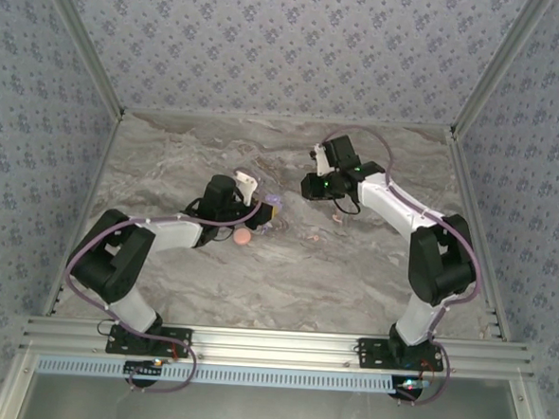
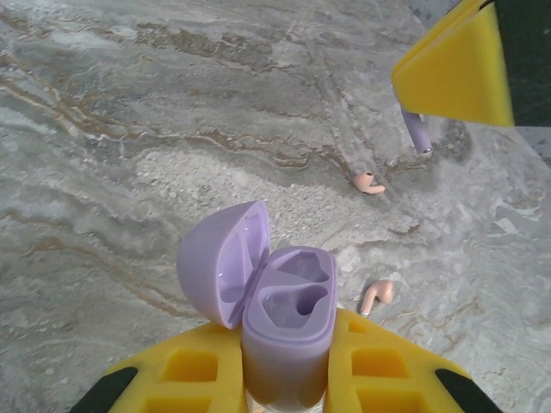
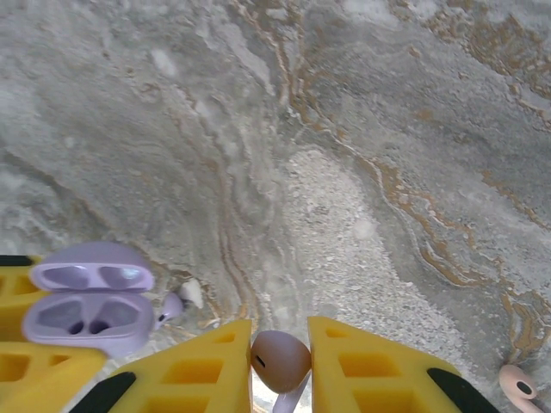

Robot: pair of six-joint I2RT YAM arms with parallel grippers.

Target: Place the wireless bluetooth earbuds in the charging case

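No writing, label, brand, number or sign can be read anywhere. The open lilac charging case (image 2: 288, 331) is seen with plain, unmarked surfaces, and the patterned wall (image 1: 271, 38) beyond it is printed with small floral motifs only.

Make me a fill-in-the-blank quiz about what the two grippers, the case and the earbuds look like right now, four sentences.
1. The left gripper holds the purple case with its lid ____.
2. The right gripper is shut on a purple ____.
3. Both slots inside the case are ____.
4. Two earbuds lying on the table are ____ in colour.
Missing words: open; earbud; empty; pink.
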